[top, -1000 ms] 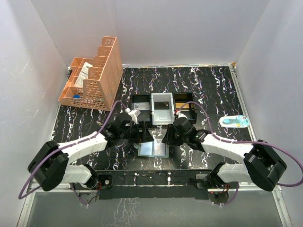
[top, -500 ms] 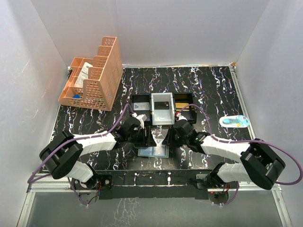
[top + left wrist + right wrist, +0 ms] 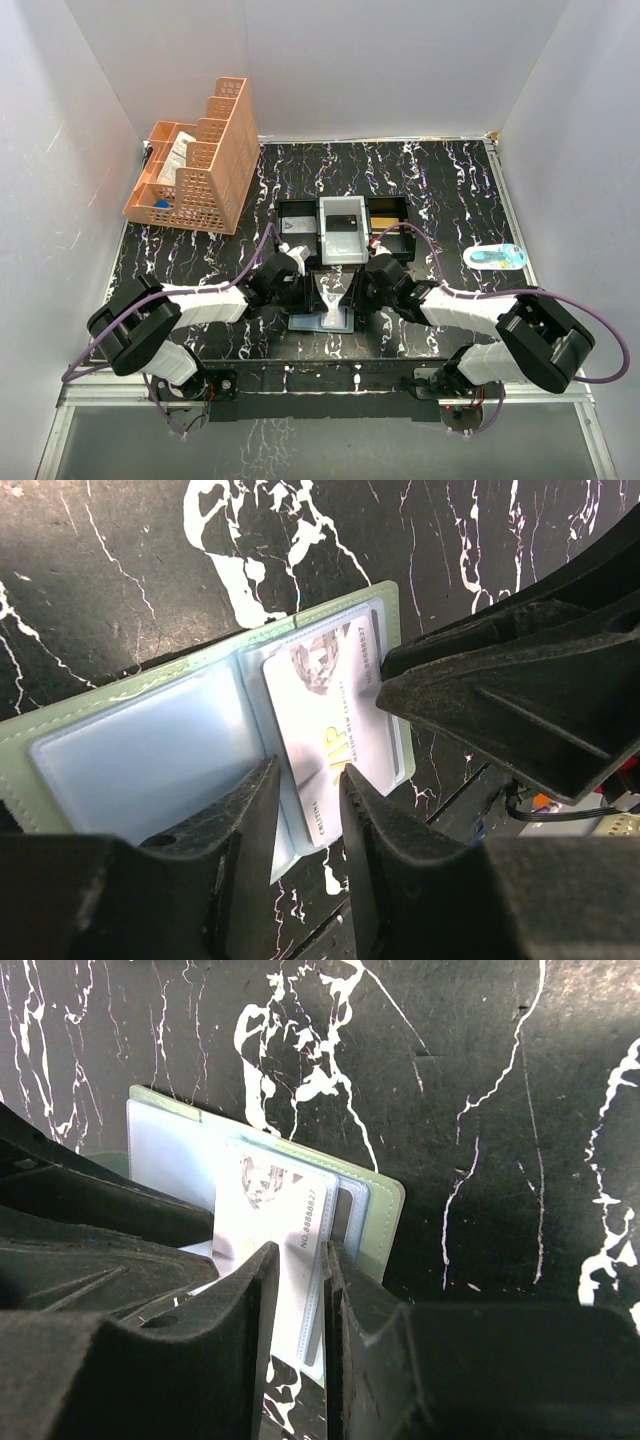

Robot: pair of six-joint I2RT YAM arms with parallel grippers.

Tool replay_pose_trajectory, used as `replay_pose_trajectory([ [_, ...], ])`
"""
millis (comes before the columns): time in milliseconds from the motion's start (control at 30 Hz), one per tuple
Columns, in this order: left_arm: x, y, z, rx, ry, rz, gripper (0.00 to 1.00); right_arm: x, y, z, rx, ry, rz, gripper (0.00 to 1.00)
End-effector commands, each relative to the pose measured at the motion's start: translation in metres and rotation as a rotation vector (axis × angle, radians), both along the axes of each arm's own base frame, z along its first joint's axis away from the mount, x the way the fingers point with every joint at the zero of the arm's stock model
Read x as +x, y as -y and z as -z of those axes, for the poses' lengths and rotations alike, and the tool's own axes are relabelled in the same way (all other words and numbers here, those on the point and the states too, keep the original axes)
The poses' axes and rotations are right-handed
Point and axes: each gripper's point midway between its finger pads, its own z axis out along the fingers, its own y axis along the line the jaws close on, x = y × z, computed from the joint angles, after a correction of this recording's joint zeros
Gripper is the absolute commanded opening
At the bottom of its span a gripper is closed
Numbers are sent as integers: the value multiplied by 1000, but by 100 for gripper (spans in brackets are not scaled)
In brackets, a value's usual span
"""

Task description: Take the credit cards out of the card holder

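The card holder (image 3: 322,322) lies open near the table's front, pale blue inside with a green rim (image 3: 130,750) (image 3: 380,1210). A white credit card (image 3: 330,292) (image 3: 335,710) (image 3: 275,1220) with a face print and a number sticks partly out of its right-hand sleeve. My left gripper (image 3: 308,290) (image 3: 308,800) straddles the card's free end, jaws narrowly apart. My right gripper (image 3: 352,290) (image 3: 297,1280) stands over the card and the sleeve's edge from the other side, with a slim gap between its jaws. The two grippers nearly meet above the holder.
A black-and-white three-compartment tray (image 3: 342,225) stands just behind the grippers. An orange lattice organiser (image 3: 195,160) sits at the back left. A small blue-and-white object (image 3: 495,257) lies at the right. White walls close in three sides.
My left gripper has moved right onto the card holder and its jaws have narrowed. The right jaws have narrowed a little. The white card now shows between the two grippers.
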Motion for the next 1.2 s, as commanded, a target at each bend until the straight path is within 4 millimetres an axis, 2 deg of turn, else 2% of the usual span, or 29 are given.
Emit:
replay_pose_trajectory([
  [0, 1, 3, 3, -11, 14, -9, 26, -6, 2, 11, -1, -31, 6, 22],
  [133, 0, 8, 3, -53, 5, -28, 16, -11, 3, 14, 5, -41, -2, 22],
  [300, 1, 4, 2, -45, 14, -61, 0, -12, 4, 16, -2, -43, -7, 22],
  [633, 2, -9, -4, -32, 40, -99, 0, -12, 4, 16, -11, -41, -19, 22],
  [700, 1, -8, -2, -35, 30, -106, 15, -14, 1, 14, 3, -43, -32, 22],
  [867, -3, -4, 8, -64, -34, -130, 23, -20, -11, 10, 79, -47, -87, 22],
  [1067, -5, -3, 8, -133, -55, -178, 21, -23, -8, 19, 69, -77, -65, 22],
  [1167, -4, -2, 2, -147, -42, -172, 10, -23, -7, 21, 63, -82, -61, 22],
])
